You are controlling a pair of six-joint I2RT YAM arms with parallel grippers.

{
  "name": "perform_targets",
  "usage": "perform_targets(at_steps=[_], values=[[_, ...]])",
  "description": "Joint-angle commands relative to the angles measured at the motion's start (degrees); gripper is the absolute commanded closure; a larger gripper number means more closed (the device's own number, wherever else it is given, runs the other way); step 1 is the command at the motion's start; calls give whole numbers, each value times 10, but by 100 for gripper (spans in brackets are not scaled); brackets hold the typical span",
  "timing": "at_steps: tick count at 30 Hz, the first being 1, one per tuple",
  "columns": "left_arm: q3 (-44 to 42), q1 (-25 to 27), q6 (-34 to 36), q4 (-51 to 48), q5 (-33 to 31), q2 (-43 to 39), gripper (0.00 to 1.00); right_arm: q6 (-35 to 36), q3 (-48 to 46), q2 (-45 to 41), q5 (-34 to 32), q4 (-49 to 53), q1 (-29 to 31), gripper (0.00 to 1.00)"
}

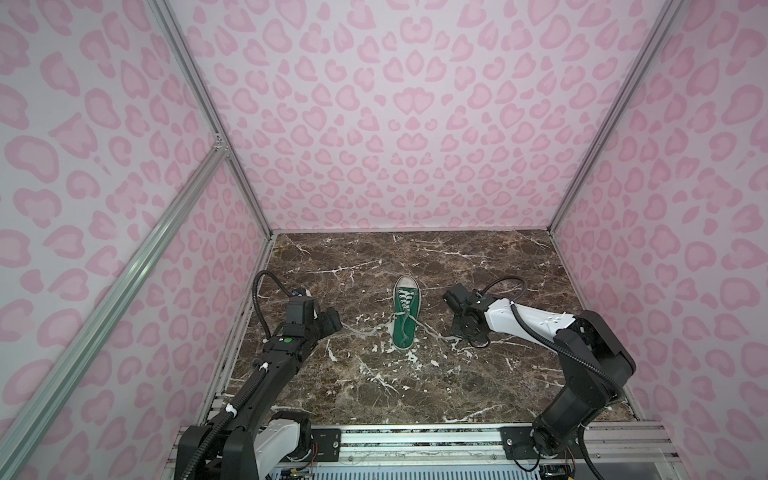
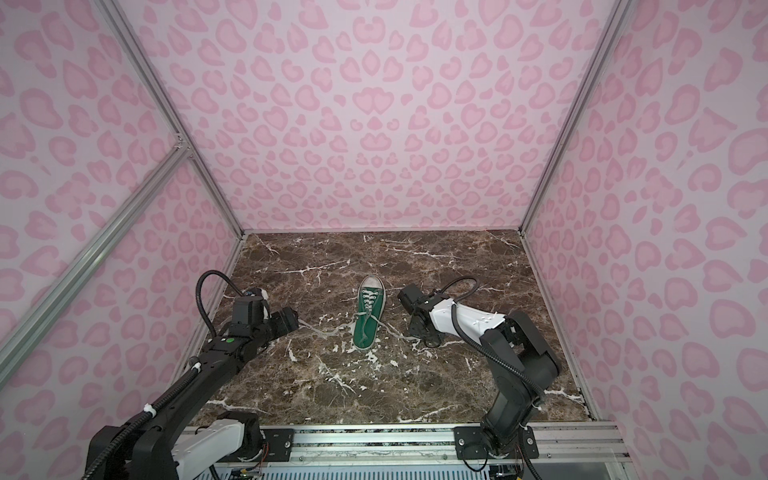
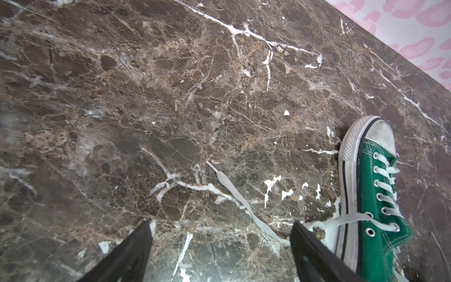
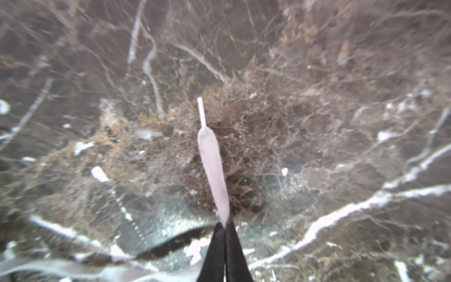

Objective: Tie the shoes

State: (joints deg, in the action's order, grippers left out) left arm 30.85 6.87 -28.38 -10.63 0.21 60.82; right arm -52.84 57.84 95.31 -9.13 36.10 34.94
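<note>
In both top views the green shoe [image 1: 406, 312] lies untied in the middle of the table [image 1: 374, 395], toe toward the far wall [image 1: 395, 124]. One lace trails to each side, so each arm has its own end to take. The left hand [image 1: 332, 325] hangs by one end and the right hand [image 1: 460, 333] is low at the other. From here I cannot tell how either hand's fingers are set.

The left wrist view settles one. The left hand [image 3: 219, 223] is spread wide, and the left lace [image 3: 234, 193] lies untouched on the table between its fingers. It looks lined up for a pinch, with the shoe [image 3: 375, 195] just beside it.

The right wrist view shows the right hand [image 4: 224, 224] pressed together, pinching the right lace [image 4: 212, 158] a little back from its tip. This is probably so the end can be carried across. The shoe is out of this view.
</note>
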Motion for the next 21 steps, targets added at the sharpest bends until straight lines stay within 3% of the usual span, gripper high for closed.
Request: perform_targets(at_steps=[1,10,21], values=[[4,1,-8,-5,1,-3,10,23,27,-17,-18,27,8,96],[5,2,-14,-17,6,-12,11,94,236,20,-28,73,65,95],[-7,4,-23,-30,13,-30,11,176,540,207,34,62,96,95]])
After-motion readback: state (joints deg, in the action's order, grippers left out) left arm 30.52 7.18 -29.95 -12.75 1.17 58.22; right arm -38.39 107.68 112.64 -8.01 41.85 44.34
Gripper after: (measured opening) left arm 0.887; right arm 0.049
